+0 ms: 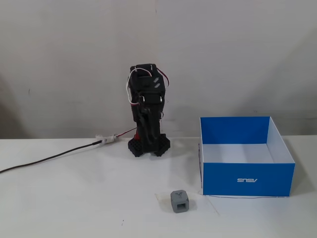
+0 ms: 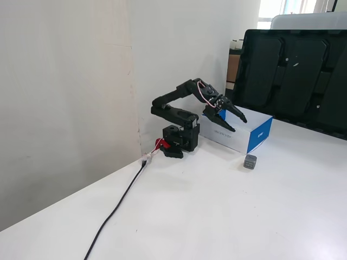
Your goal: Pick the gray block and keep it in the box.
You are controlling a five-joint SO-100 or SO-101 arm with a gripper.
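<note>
The gray block (image 1: pixel 180 201) is a small cube with a dark square recess. It sits on the white table just in front of the box's front left corner, and it also shows in the other fixed view (image 2: pixel 250 161). The blue box (image 1: pixel 246 178) with a white interior and an upside-down ASUS logo stands to the right of the arm; it appears empty. It also shows behind the gripper in the other fixed view (image 2: pixel 259 136). My gripper (image 2: pixel 236 123) is open and empty, held in the air above the table, short of the block. The black arm (image 1: pixel 147 116) is partly folded over its base.
A black cable (image 1: pixel 49 158) runs left from the arm's base (image 2: pixel 176 145) across the table. A large dark plastic panel stands behind the box. A white wall is right behind the arm.
</note>
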